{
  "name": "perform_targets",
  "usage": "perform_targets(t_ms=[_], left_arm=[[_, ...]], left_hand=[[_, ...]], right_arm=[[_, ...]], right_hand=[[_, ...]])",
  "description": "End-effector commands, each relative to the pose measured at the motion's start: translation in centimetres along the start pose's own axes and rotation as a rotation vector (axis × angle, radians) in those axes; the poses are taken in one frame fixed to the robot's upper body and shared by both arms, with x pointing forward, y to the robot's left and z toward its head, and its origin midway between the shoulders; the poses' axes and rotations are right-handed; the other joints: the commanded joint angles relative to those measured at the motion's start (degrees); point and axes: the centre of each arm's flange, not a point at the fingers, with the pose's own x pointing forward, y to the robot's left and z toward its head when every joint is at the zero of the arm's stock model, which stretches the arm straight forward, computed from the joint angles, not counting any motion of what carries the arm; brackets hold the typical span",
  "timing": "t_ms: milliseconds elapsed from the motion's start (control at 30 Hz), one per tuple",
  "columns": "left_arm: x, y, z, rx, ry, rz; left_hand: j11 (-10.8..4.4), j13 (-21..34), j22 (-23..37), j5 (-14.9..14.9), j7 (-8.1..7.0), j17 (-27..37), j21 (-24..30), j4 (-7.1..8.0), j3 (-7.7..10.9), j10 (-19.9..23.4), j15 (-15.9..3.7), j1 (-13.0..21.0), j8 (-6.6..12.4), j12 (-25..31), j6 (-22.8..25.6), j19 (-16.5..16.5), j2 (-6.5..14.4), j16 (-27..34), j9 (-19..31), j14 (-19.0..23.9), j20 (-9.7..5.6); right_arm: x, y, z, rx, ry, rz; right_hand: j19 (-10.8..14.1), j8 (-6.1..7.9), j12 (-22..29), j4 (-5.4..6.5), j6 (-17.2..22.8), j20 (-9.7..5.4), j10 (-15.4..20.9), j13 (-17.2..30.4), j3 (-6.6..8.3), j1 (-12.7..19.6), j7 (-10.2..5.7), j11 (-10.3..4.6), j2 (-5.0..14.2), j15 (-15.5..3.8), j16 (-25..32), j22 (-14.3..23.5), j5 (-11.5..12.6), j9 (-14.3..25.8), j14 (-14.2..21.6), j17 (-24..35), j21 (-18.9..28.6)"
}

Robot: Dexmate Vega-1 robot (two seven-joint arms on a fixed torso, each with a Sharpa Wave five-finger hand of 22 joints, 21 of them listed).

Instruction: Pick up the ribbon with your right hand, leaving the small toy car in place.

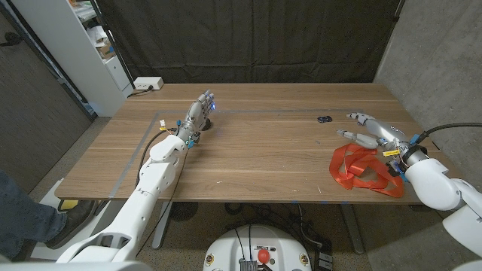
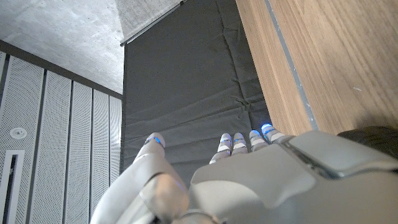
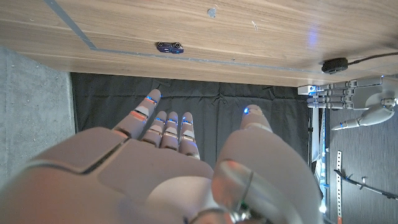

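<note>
We see the ribbon (image 1: 364,171) heaped near the desk's (image 1: 263,150) right front corner; our right hand (image 1: 370,130) hovers just behind it, fingers wide and empty, set to grasp, clear of the small toy car (image 1: 324,119); left hand (image 1: 197,115) idles open

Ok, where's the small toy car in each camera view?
Head view: the small dark toy car sits far right on the wooden table, just beyond the right robot hand.
Right wrist view: the car lies beyond the fingertips, beside the tape.
Left wrist view: this camera faces the black curtain, away from the car.
Shared landmark: the grey tape line.
</note>
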Motion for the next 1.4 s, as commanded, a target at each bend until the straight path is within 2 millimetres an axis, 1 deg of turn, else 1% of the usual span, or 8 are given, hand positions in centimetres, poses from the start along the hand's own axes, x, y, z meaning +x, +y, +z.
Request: perform_targets(t_ms=[33,100,233,400,767,1033,1200,1400], left_arm=[[0.5,0.1,0.1,-0.008,-0.006,0.004],[0.5,0.2,0.0,-0.009,-0.006,0.005],[0.5,0.3,0.0,-0.008,-0.004,0.006],[0.4,0.3,-0.2,-0.011,-0.003,0.01],[0.2,0.6,-0.5,-0.016,0.0,0.022],[0.5,0.7,-0.5,-0.016,0.003,0.018],[0.8,0.7,-0.6,-0.019,0.004,0.017],[1.0,0.8,-0.6,-0.017,0.005,0.017]], left_hand=[[-0.15,0.06,0.18,0.02,0.37,0.22,-0.27,-0.33,0.27,-0.14,0.15,0.12,0.07,0.3,0.49,-6.53,0.45,-0.01,0.24,-1.34,0.22],[-0.38,0.06,0.18,0.02,0.32,0.22,-0.31,-0.36,0.28,-0.08,0.1,0.13,0.08,0.33,0.52,-6.47,0.49,-0.01,0.24,-1.33,0.26],[-0.25,0.06,0.19,0.02,0.32,0.22,-0.39,-0.41,0.28,-0.05,0.09,0.14,0.11,0.34,0.62,-6.42,0.55,-0.02,0.25,-1.35,0.24],[-0.29,0.06,0.19,0.02,0.34,0.22,-0.49,-0.46,0.28,-0.02,0.03,0.15,0.11,0.35,0.65,-6.38,0.61,-0.02,0.25,-1.33,0.29],[-0.1,0.06,0.21,0.01,0.52,0.22,-0.74,-0.6,0.28,0.08,0.13,0.16,0.15,0.38,0.87,-6.26,0.78,-0.03,0.26,-1.32,0.35],[-0.12,0.06,0.22,0.0,0.54,0.22,-0.91,-0.68,0.27,0.11,0.11,0.15,0.15,0.39,0.94,-6.25,0.86,-0.01,0.26,-1.27,0.37],[-0.24,0.06,0.22,0.0,0.55,0.22,-1.04,-0.73,0.25,0.1,0.15,0.14,0.15,0.38,1.0,-6.3,0.91,0.02,0.26,-1.16,0.78],[-0.15,0.06,0.23,-0.01,0.54,0.21,-1.09,-0.81,0.25,0.25,0.18,0.14,0.24,0.43,1.31,-5.98,1.0,0.04,0.26,-1.08,0.11]], right_arm=[[0.0,0.3,-0.1,-0.069,0.021,0.019],[0.0,0.3,-0.1,-0.072,0.027,0.025],[0.0,0.3,0.0,-0.09,0.031,0.043],[-0.1,0.4,-0.1,-0.11,0.044,0.058],[-0.8,0.8,-0.3,-0.124,0.071,0.077],[-1.2,1.2,-0.3,-0.127,0.086,0.083],[-1.5,1.5,-0.4,-0.124,0.1,0.077],[-1.9,1.9,-0.3,-0.129,0.117,0.08]], right_hand=[[0.48,0.0,-0.11,-0.32,-0.04,-1.07,0.31,0.07,0.15,0.09,-0.21,-0.37,0.32,-0.14,-0.09,0.26,0.25,0.35,0.05,0.19,-0.04],[0.46,-0.02,-0.13,-0.33,-0.08,-1.03,0.28,0.07,0.15,0.08,-0.23,-0.4,0.33,-0.16,-0.09,0.26,0.27,0.35,0.05,0.19,-0.07],[0.46,-0.11,-0.19,-0.36,-0.3,-0.95,0.12,0.08,0.15,0.09,-0.22,-0.38,0.35,-0.05,-0.11,0.26,0.31,0.35,0.02,0.2,-0.11],[0.47,-0.17,-0.25,-0.41,-0.47,-0.43,-0.04,0.09,0.12,0.07,-0.39,-0.3,0.34,0.19,-0.18,0.26,0.38,0.36,-0.12,0.2,-0.17],[0.36,-0.27,-0.34,-0.53,-0.79,-0.04,-0.29,0.1,0.1,0.09,-0.31,0.01,0.32,0.45,-0.23,0.25,0.5,0.38,-0.22,0.18,-0.33],[0.11,-0.34,-0.44,-0.58,-1.04,0.46,-0.6,0.11,0.04,0.03,-0.4,0.04,0.26,0.58,-0.26,0.24,0.57,0.39,-0.27,0.18,-0.48],[0.17,-0.37,-0.46,-0.61,-1.17,0.6,-0.7,0.11,-0.03,-0.03,-0.36,0.1,0.17,0.67,-0.29,0.23,0.6,0.39,-0.34,0.18,-0.48],[0.19,-0.37,-0.44,-0.64,-1.21,0.8,-0.71,0.12,-0.08,-0.08,-0.45,0.14,0.11,0.73,-0.3,0.23,0.64,0.4,-0.36,0.18,-0.51]])
